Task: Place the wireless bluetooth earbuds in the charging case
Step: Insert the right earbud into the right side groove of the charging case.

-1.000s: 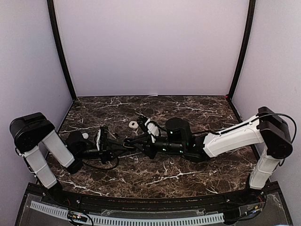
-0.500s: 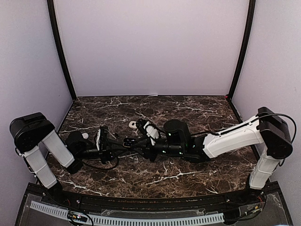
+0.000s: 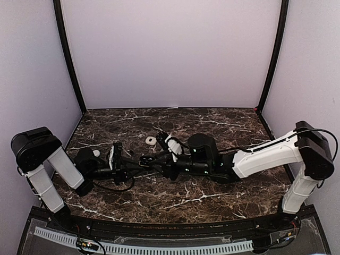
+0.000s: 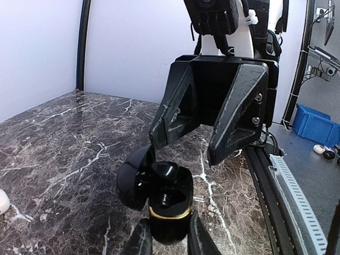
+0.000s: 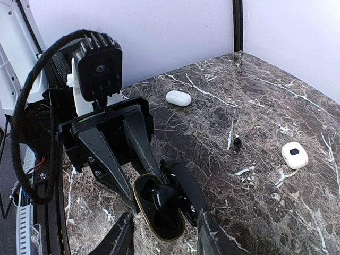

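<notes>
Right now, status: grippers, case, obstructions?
Left gripper shut on open charging case. Right gripper open, at the case. One dark earbud inside. Nothing blocking.

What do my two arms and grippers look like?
The left arm and right arm share white links and bulky black joints. The left gripper and right gripper have black wedge-shaped fingers; a black braided cable loops beside the left one.

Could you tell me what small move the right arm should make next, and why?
Probably lift the right end effector straight up, clear of the charging case. Its fingers stand apart on either side of a dark earbud that already rests in the open case, which the left end effector grips. Whether the earbud is fully seated is hard to tell.
</notes>
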You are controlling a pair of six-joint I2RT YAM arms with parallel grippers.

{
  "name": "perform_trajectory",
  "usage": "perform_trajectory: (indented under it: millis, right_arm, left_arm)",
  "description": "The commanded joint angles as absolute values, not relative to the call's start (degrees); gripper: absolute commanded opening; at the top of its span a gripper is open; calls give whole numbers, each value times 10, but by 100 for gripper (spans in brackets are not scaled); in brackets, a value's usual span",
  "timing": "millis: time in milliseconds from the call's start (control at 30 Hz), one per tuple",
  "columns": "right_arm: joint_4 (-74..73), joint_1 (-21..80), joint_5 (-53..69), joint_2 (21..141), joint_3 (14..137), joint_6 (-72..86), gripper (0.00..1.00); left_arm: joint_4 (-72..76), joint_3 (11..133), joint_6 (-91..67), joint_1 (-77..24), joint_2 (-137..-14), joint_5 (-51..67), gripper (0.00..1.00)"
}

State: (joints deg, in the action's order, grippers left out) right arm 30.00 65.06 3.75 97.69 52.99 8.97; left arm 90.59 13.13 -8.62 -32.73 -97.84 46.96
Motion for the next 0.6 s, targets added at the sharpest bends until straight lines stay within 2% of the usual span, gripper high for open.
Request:
perform_trajectory:
  millis: [0,200,367,467,533,567]
  right_arm:
    - [321,652,20,949,519,97,40]
    - [312,647,17,943,521,120,44]
    - [287,639,41,944,536,142,55]
    - [224,637,39,960,575,159,68]
    - [194,635,39,969,595,174,81]
    - [183,633,39,971,600,187,92]
  left_arm:
    - [917,132,-83,-326,-970,479,0]
    - [914,131,-74,-326,-969,483,0]
    - [897,133,-63,-326,-966,483,0]
    - [878,135,-53,-326,-963,477,0]
    - [863,136,-45,-327,-958,471,0]
    - [857,137,-41,-327,-955,468,0]
